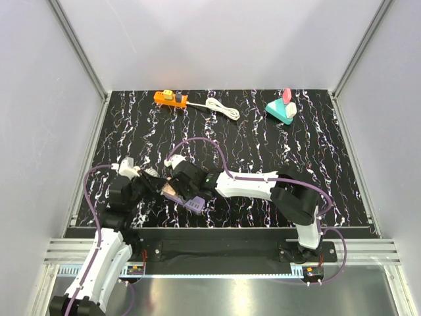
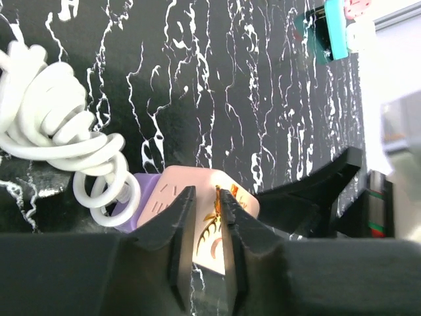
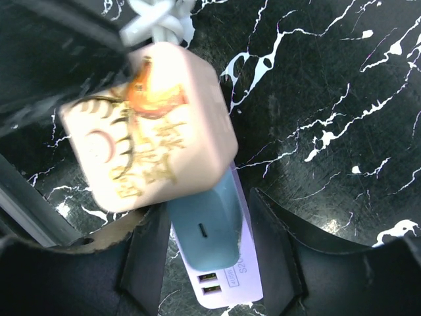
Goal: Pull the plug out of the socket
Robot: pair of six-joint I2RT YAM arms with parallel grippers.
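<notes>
At the near left, the right gripper point(image 3: 207, 210) pinches the purple socket strip point(image 3: 230, 283) while the left gripper point(image 2: 207, 191) jaws—nearly together, grip unclear—meet the pink plug point(image 3: 151, 131): best pull straight out, no twisting.

A robotics lab test cell. Plain white panel walls point(image 1: 217, 39) framed by aluminium extrusion posts point(image 1: 77, 47) box in a black marbled tabletop point(image 1: 263, 145). At 6 o'clock a slotted aluminium rail point(image 1: 217, 253) carries the bolted bases of the left arm point(image 1: 105, 257) and right arm point(image 1: 250, 184), with loose purple cables point(image 1: 210, 141) looping over them. Only electrical props lie out: an orange power strip point(image 1: 170, 99) at 11 o'clock, a teal socket block point(image 1: 281, 110) at 1 o'clock, a purple power strip point(image 1: 194, 204) near 7 o'clock.
</notes>
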